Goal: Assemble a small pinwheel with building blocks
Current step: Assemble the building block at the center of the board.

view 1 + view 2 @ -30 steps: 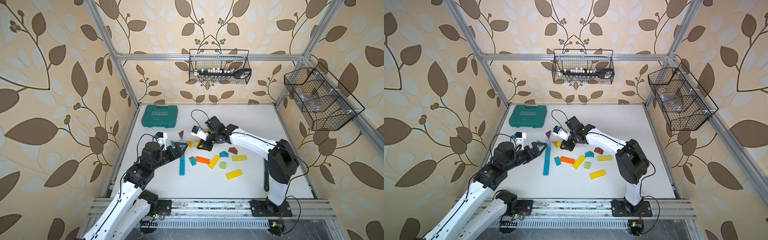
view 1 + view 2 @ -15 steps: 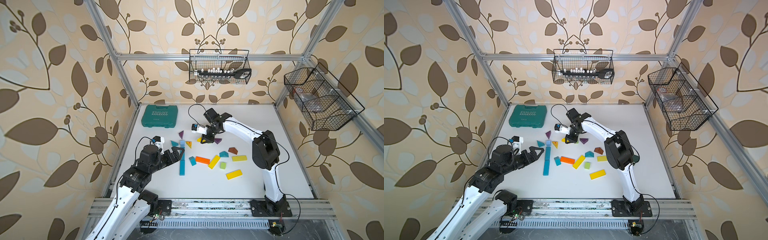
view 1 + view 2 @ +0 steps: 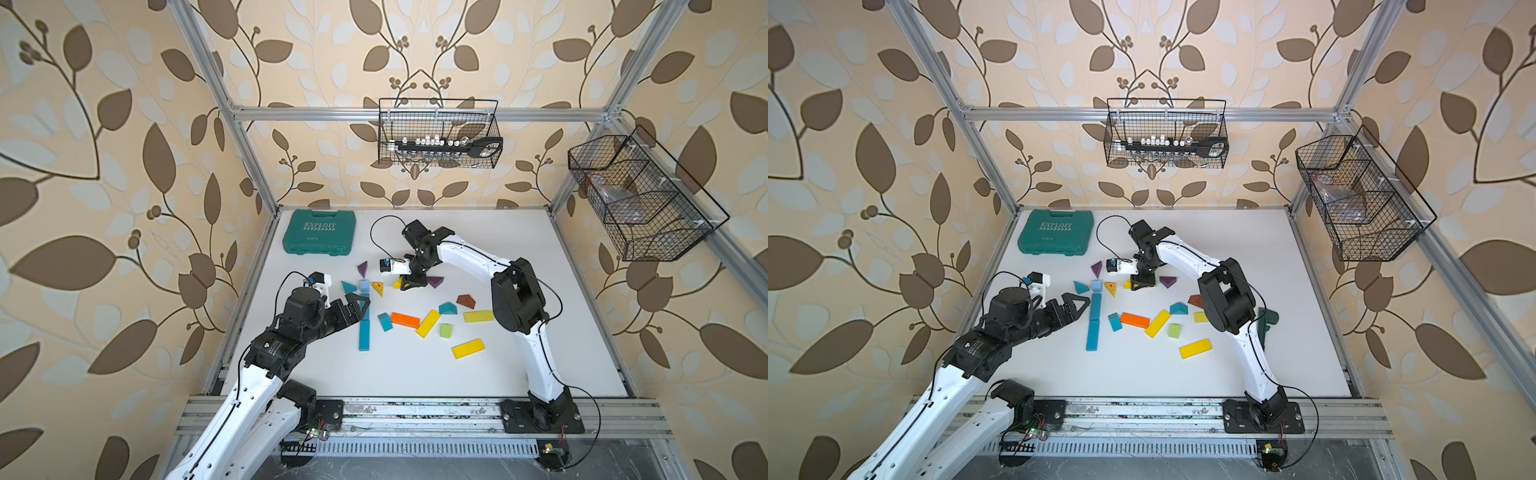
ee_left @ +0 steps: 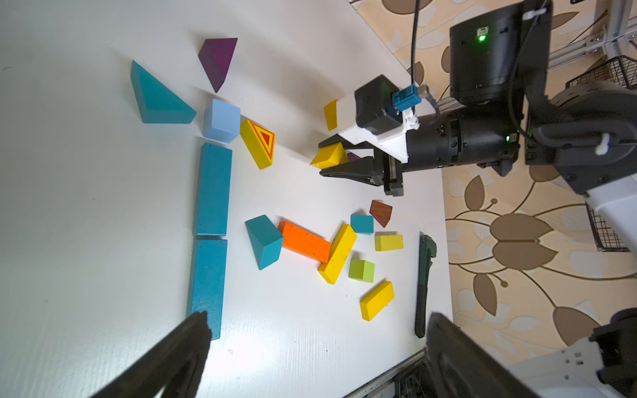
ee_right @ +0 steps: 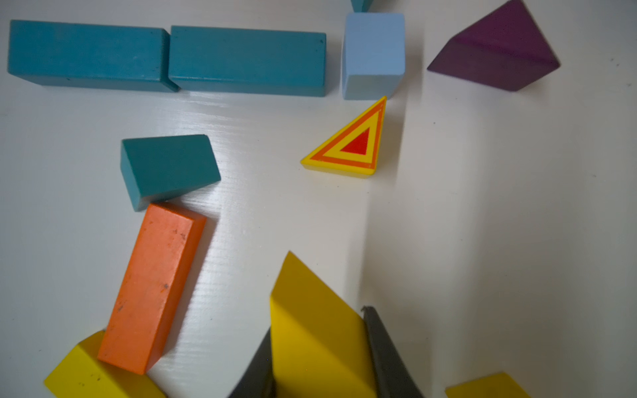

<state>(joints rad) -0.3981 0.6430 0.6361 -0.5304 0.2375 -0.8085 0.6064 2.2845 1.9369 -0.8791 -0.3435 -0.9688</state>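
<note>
Pinwheel is just starting: teal bars [image 3: 364, 328] and striped wedge [image 4: 258, 143] are sitting beside blue cube [image 3: 364, 286]; right gripper [image 4: 325, 159] is pinching yellow wedge [image 5: 317, 330], left gripper [image 4: 319, 320] is gaping.

Teal case [image 3: 319, 231] and green wrench [image 4: 424, 282] lie well apart.

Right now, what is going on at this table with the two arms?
The right gripper is shut on a yellow wedge, a little away from the started pinwheel. That figure is two teal bars laid end to end with a pale blue cube at their far end; a teal wedge and a striped yellow triangle lie at the cube's sides. The left gripper is open and empty, next to the bars. The orange bar and other blocks lie loose on the table.
</note>
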